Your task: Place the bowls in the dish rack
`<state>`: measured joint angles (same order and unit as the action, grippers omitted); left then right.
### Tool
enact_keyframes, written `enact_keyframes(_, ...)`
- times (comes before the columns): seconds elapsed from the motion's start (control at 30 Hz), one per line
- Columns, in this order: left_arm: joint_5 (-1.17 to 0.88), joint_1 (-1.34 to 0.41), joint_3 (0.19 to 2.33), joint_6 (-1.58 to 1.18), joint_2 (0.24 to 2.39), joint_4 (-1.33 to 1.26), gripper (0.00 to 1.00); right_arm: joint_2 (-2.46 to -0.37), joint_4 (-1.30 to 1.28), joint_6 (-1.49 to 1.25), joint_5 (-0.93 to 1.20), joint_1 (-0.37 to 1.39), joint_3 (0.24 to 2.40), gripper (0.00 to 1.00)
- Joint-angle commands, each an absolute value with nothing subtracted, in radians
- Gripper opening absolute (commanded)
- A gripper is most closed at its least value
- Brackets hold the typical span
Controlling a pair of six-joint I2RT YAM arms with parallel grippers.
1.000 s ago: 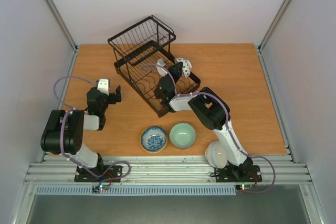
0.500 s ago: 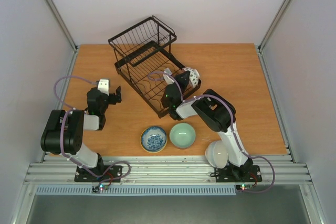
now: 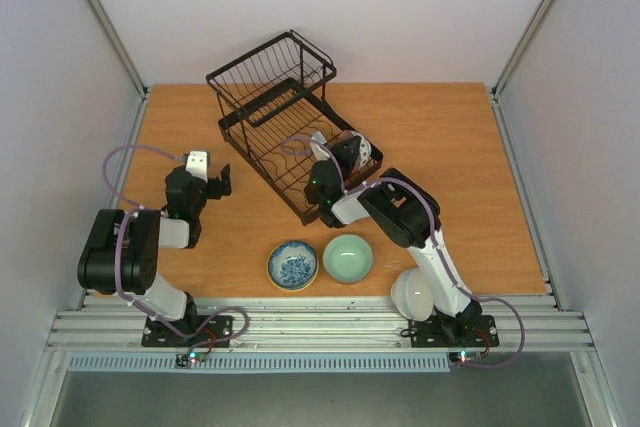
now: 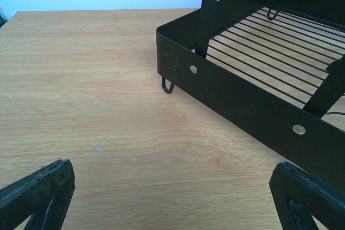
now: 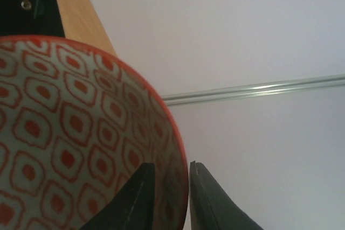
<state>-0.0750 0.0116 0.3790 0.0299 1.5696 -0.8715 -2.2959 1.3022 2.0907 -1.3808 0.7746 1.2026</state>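
One red-patterned bowl is down in the rack, the right claw opening to let go of its rim.

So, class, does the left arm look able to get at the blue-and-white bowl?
Probably yes: the left claw is open, empty, with only bare table between it and the bowl.

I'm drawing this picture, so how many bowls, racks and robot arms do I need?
Bowls: 4 (blue-and-white bowl, pale green bowl, white bowl, red-patterned bowl)
Dish rack: 1
Robot arms: 2 (left arm, right arm)
Total: 7
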Motion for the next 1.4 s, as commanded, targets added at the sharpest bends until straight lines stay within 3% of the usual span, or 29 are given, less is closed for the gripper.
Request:
enact_keyframes(0.0, -0.077, 0.017, 0.400, 0.022, 1.561, -0.907, 0.99, -2.343, 1.359, 2.219, -1.389, 0.770, 1.246, 0.22)
enact_keyframes(0.3, -0.080, 0.019, 0.400, 0.020, 1.562, -0.905, 0.99, -2.311, 1.359, 2.217, -1.403, 0.783, 1.264, 0.62)
enact_keyframes(0.53, -0.083, 0.021, 0.402, 0.019, 1.562, -0.904, 0.99, -2.225, 1.360, 2.245, -1.433, 0.813, 1.273, 0.78)
enact_keyframes(1.0, -0.083, 0.020, 0.402, 0.018, 1.562, -0.904, 0.99, -2.011, 1.360, 2.297, -1.547, 0.825, 1.331, 0.82)
enact_keyframes(1.37, -0.083, 0.021, 0.400, 0.020, 1.561, -0.905, 0.99, -1.852, 1.348, 2.276, -1.632, 0.807, 1.142, 0.83)
